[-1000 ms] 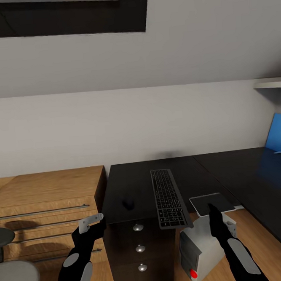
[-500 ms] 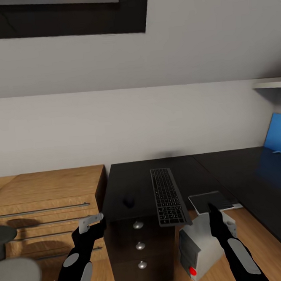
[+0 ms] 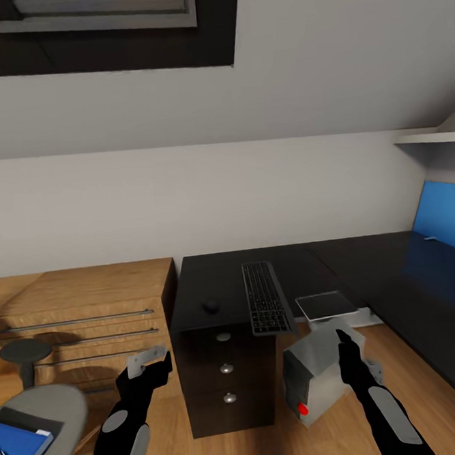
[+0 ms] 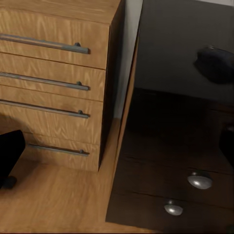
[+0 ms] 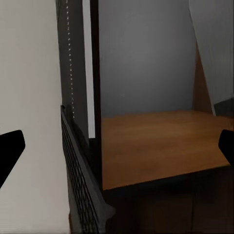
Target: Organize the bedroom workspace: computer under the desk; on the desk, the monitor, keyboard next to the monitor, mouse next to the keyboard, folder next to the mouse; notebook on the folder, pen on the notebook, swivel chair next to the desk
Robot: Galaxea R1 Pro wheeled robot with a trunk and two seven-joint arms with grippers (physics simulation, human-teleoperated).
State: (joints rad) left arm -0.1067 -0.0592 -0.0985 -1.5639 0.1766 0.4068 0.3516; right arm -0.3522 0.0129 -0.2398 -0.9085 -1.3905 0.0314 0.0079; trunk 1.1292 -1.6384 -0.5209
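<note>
Glossy black desk (image 3: 300,276): slim keyboard (image 3: 264,297), rounded mouse (image 3: 210,305) left of it. Boxy silver computer (image 3: 314,378) on wood floor, right of drawers. Blue folder (image 3: 19,449) on grey chair (image 3: 47,409). Oak chest (image 3: 83,307) left. Left gripper (image 3: 156,360), right gripper (image 3: 342,338): jaw spread unclear.

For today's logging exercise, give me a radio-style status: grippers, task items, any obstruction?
Left gripper and right gripper open, empty. Keyboard and mouse on desk; folder on swivel chair. Computer beside the drawers, tilted.
</note>
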